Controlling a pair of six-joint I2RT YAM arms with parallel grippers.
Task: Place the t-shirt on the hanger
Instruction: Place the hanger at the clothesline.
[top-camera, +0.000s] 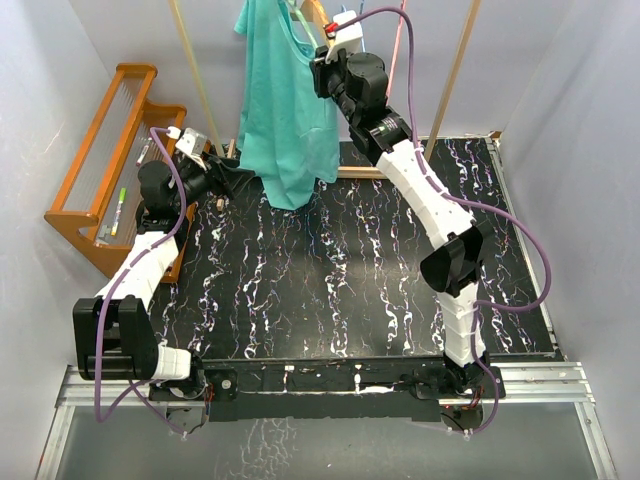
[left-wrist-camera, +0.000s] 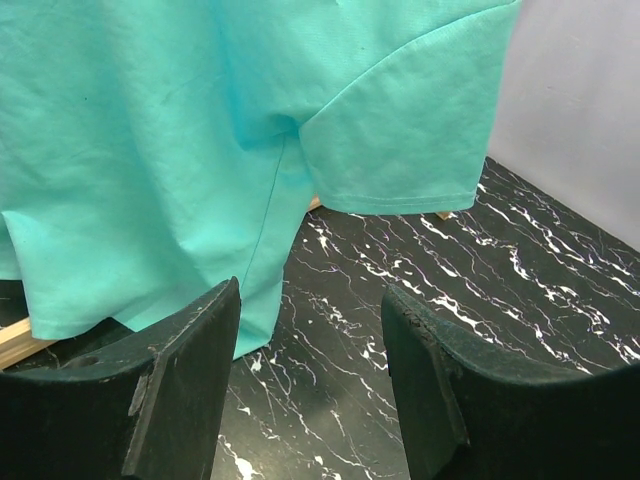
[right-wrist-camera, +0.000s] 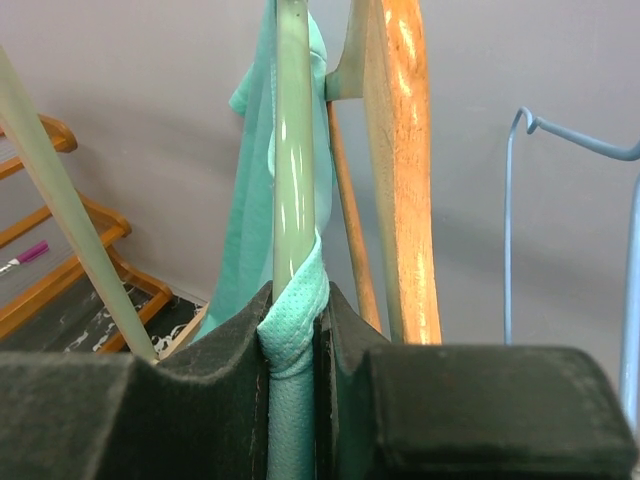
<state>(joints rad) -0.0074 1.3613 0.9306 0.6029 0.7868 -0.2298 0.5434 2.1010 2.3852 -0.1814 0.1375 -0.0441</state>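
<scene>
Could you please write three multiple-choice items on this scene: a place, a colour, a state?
1. Where is the left claw? A. beside the t-shirt's lower part B. above its collar C. at the near edge
2. What colour is the hanger the right claw pinches? A. pale green B. blue C. pink
3. How is the left claw? A. shut on cloth B. open, empty C. shut on the hanger
Key: 1A, the hem hangs just ahead; 2A, a pale green bar sits in its grip; 3B, table and a corner of the hem show between its parted fingers.
</scene>
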